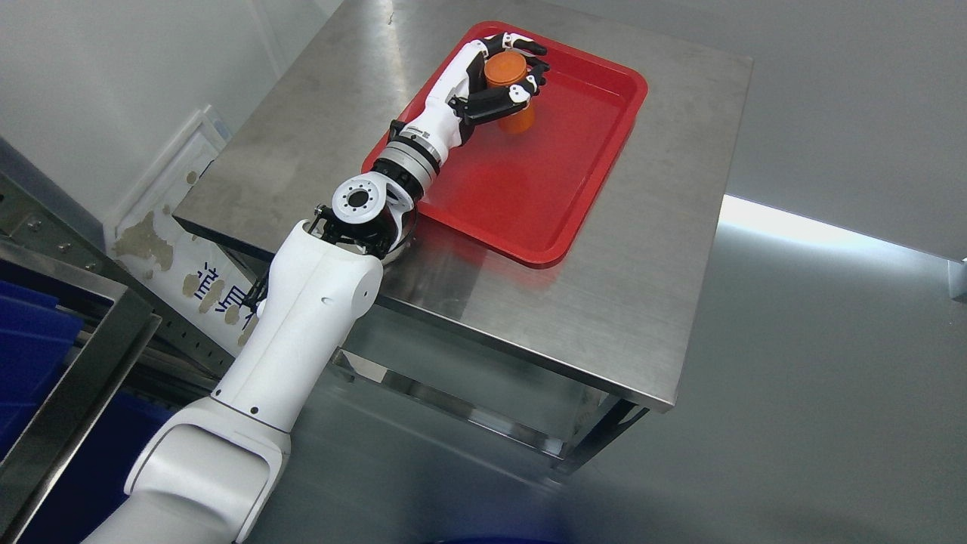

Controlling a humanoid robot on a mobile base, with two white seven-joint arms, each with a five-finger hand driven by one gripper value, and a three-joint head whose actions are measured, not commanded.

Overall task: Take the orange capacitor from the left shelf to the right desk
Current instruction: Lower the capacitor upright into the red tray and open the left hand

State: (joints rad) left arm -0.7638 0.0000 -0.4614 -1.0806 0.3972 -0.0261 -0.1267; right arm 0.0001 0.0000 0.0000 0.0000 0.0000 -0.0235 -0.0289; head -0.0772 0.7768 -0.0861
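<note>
An orange cylindrical capacitor (511, 89) stands upright in the far left part of a red tray (597, 159) on the steel desk (589, 302). My left hand (505, 74) reaches over the tray from the lower left, and its white and black fingers (521, 91) curl around the capacitor's upper half. The capacitor's base seems to touch the tray floor. The right arm does not show.
The steel desk's near edge (529, 355) runs below the tray, with a lower rail underneath. A metal shelf frame (83, 355) with blue bins (30, 340) stands at the lower left. A grey floor lies to the right.
</note>
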